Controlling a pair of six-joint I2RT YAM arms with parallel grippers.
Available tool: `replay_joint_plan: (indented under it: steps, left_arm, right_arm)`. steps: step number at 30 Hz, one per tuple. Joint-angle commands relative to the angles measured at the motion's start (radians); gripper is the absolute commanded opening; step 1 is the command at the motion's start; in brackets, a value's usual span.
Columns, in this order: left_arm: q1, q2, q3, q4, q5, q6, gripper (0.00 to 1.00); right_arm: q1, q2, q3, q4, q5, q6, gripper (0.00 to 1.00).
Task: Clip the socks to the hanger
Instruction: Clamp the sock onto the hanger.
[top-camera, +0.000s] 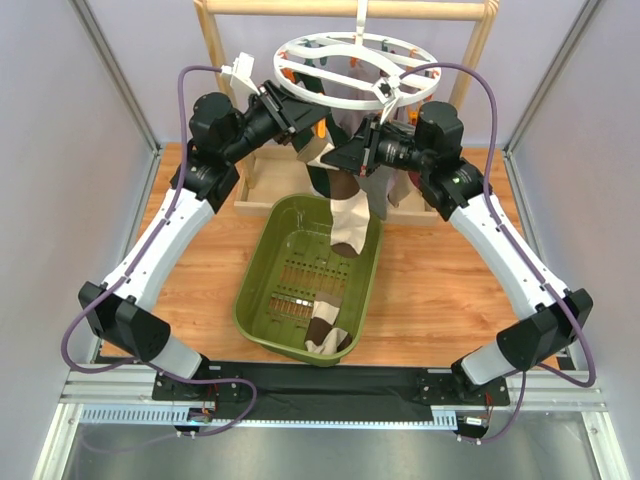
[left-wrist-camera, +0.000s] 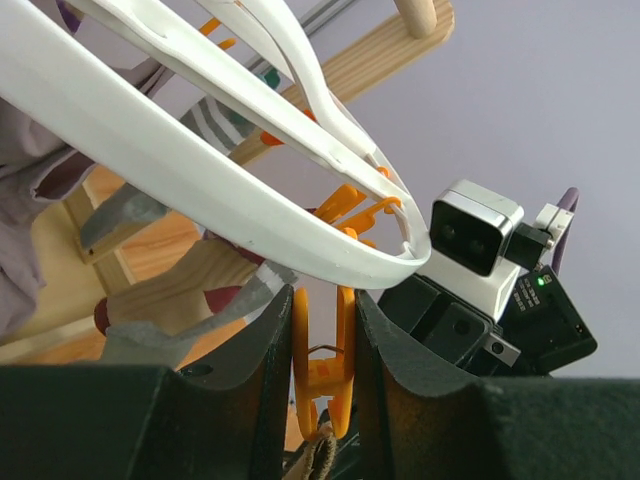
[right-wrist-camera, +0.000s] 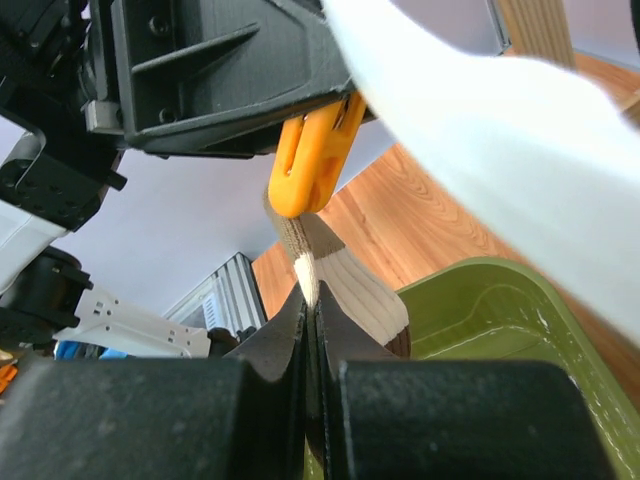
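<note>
Over the wooden desk (top-camera: 450, 270), left hand (left-wrist-camera: 321, 330) squeezes orange clip (left-wrist-camera: 325, 385) under hanger (left-wrist-camera: 150, 145); right hand (right-wrist-camera: 312, 310) pinches colour-block sock (right-wrist-camera: 350, 285).

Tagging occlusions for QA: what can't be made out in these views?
- Top view: tips of the left gripper and right gripper, hidden under the hanger.
- Left wrist: the orange clip's lower end, cut off by the bottom edge.
- Right wrist: whether the clip bites the colour-block sock; the contact is too close and blurred.
- Top view: crumpled sock in the basket; one or two, unclear.
</note>
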Motion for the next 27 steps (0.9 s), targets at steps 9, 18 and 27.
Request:
replay_joint_plan:
  steps: [9,18,27]
  left_arm:
    - [0.0,-0.004,0.004,0.082,0.052,-0.04,0.0]
    - [0.003,-0.006,-0.01,0.094,0.056,-0.037,0.0]
    - [0.006,0.0,-0.008,0.097,0.061,-0.026,0.0]
  right_arm:
    - [-0.001,0.035,0.068,-0.065,0.093,0.037,0.0]
    - [-0.011,0.039,0.068,-0.036,0.09,0.104,0.0]
    - [-0.038,0.01,0.036,0.007,0.073,0.202,0.0]
